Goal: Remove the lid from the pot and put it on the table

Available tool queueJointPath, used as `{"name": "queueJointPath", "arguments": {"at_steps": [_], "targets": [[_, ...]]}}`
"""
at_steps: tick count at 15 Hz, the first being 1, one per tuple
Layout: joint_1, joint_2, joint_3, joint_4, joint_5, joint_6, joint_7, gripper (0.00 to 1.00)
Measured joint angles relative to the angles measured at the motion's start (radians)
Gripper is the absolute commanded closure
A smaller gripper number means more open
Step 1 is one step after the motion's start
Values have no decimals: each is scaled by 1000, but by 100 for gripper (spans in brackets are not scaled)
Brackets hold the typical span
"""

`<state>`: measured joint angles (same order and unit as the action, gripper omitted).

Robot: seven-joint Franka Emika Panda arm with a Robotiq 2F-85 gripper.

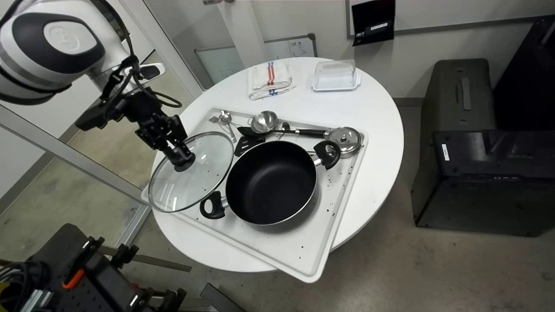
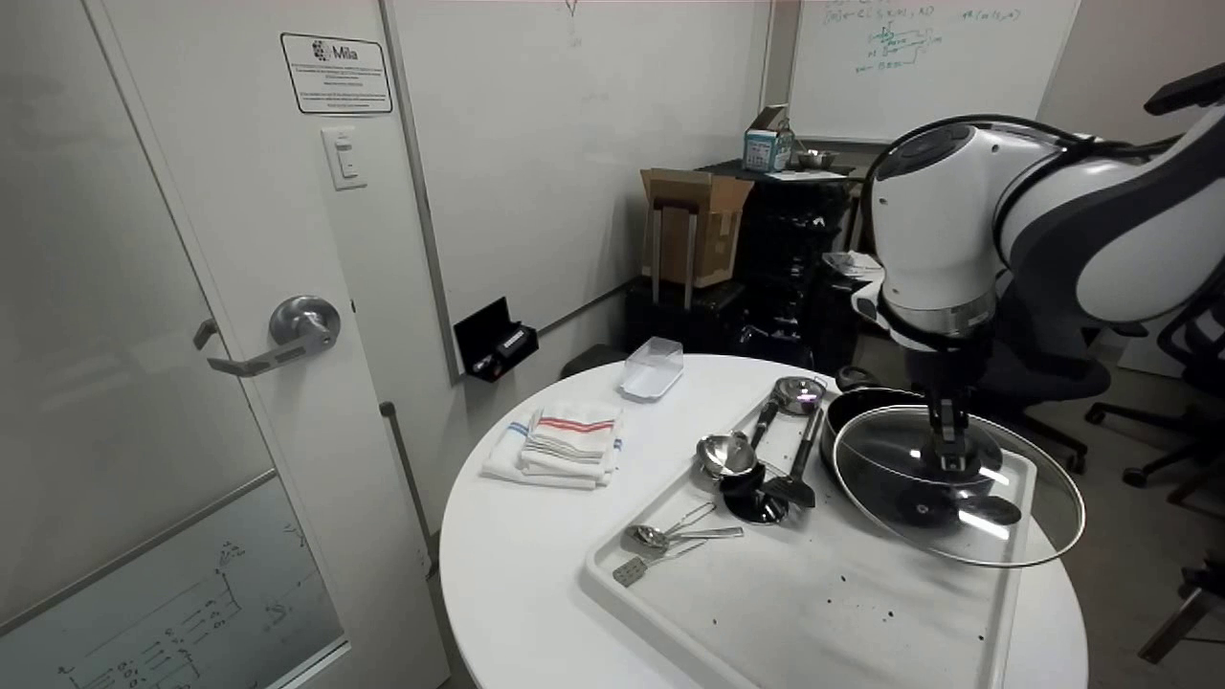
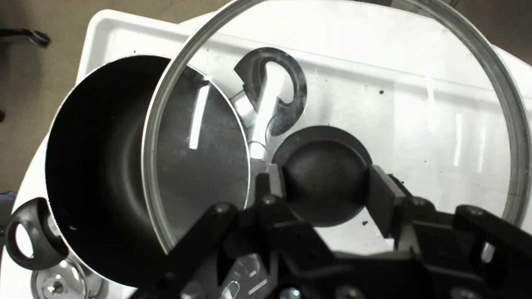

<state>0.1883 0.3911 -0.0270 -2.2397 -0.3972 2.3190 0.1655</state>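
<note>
With our black claw [image 3: 327, 184] clasping the round black knob [image 3: 324, 176], the metal-rimmed clear glass lid [image 1: 204, 173] hangs beside the wide black pot [image 1: 271, 184], over the white rectangular tray [image 1: 303, 249]'s edge. We judge it stiff, slippery, breakable: best held by that knob.

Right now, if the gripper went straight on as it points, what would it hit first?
The lid, held by its knob in the gripper, would likely meet a handle of the pot; the wrist view shows that handle through the lid, but depth is unclear.
</note>
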Motion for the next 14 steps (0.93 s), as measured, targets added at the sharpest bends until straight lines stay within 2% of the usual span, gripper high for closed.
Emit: {"name": "queueJointPath", "arguments": {"at_steps": [9, 10, 13, 14], "targets": [[100, 49, 50, -21, -59, 53, 66, 75], [108, 61, 51, -18, -60, 56, 69, 50], [110, 79, 53, -17, -59, 56, 69, 50], [108, 80, 53, -17, -59, 56, 69, 75]]}}
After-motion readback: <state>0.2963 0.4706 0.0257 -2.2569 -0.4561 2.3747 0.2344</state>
